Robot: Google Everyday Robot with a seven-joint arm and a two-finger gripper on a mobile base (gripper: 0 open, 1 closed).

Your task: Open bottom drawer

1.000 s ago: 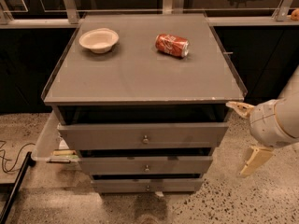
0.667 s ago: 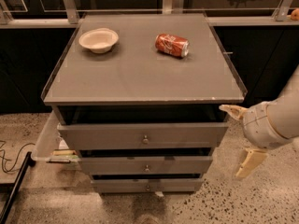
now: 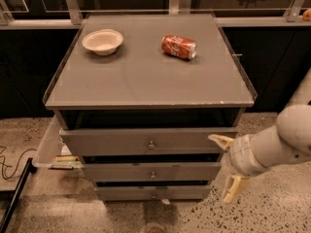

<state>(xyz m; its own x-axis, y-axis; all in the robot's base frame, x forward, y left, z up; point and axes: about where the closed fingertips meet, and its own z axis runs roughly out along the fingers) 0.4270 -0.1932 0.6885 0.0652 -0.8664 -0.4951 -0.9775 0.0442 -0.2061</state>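
Observation:
The grey cabinet has three drawers. The bottom drawer (image 3: 153, 192) is the lowest, narrowest front, with a small round metal knob (image 3: 153, 195); its front stands about in line with the drawers above and no interior shows. My gripper (image 3: 227, 167) is at the cabinet's right front corner, level with the middle drawer (image 3: 151, 172). Its two pale fingers are spread apart, one (image 3: 220, 141) by the top drawer (image 3: 146, 141), the other (image 3: 234, 188) lower down. It holds nothing and is right of the knob.
A white bowl (image 3: 102, 41) and a red soda can (image 3: 179, 46) lying on its side sit on the cabinet top (image 3: 146, 76). A clear tray with papers (image 3: 58, 155) hangs at the cabinet's left. A black cable (image 3: 12, 165) lies on the speckled floor.
My gripper and arm have moved left, closer to the cabinet's right front corner. The drawers have not moved.

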